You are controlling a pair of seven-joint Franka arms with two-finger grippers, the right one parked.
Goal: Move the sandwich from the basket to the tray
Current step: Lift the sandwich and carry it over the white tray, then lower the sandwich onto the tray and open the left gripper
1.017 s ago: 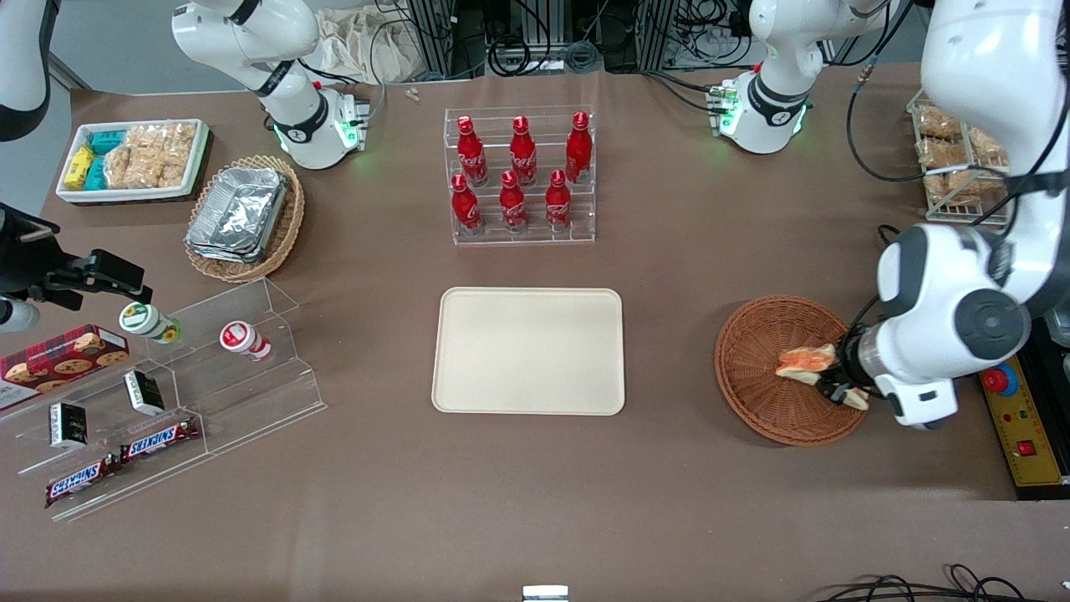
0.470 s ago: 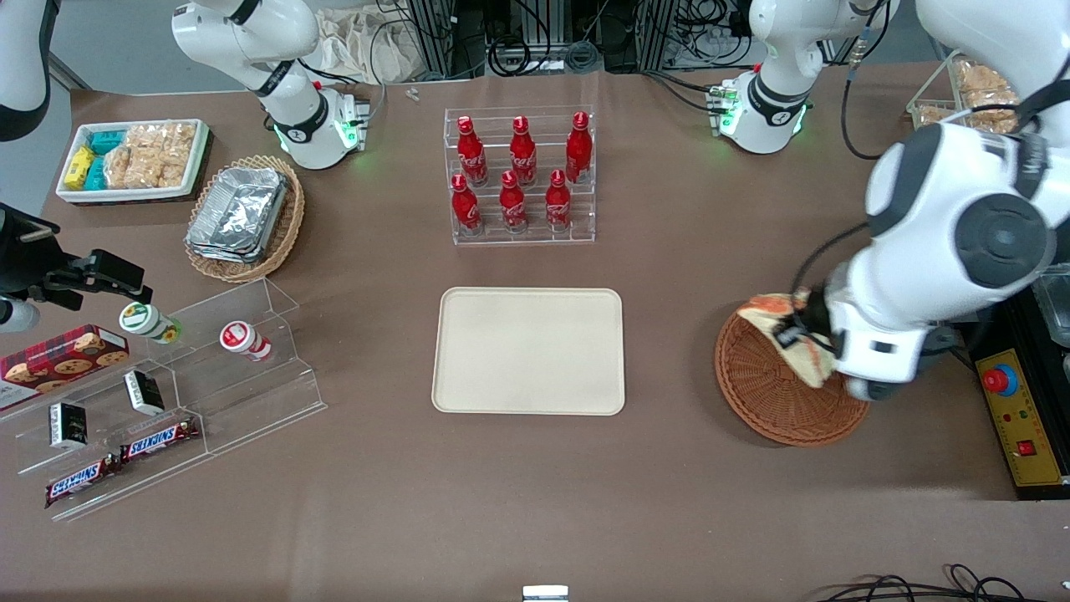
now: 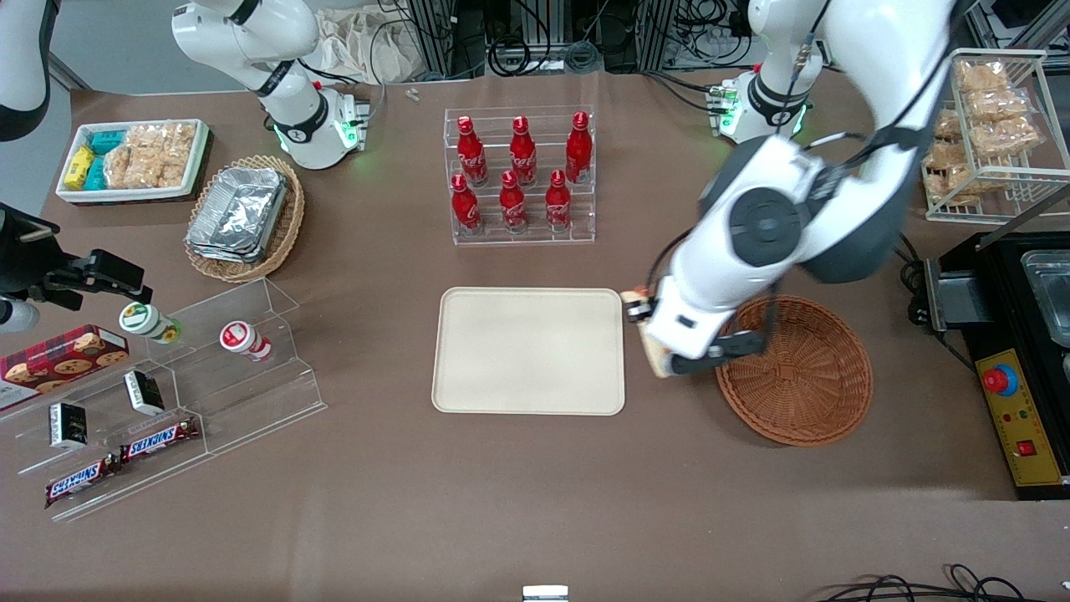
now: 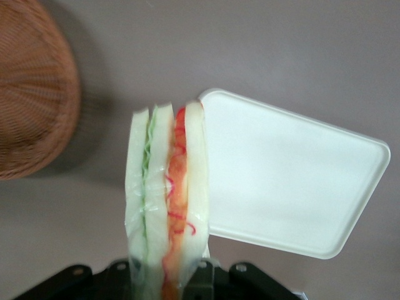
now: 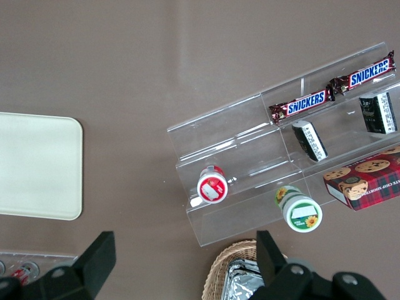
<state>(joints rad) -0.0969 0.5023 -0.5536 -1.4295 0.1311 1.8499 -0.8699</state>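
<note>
Pincer clamped on sandwich, gripping wedge at one end across its bread faces; sandwich held clear of bench, between basket and tray, just beside tray's edge nearest working arm; basket holds nothing visible; tray bare. Handling judgement: light, soft bread, layers loose, filling apt to slip; squeeze gently across outer slices, near thick end, so all layers stay pinned; lower flat onto tray, release slowly.
</note>
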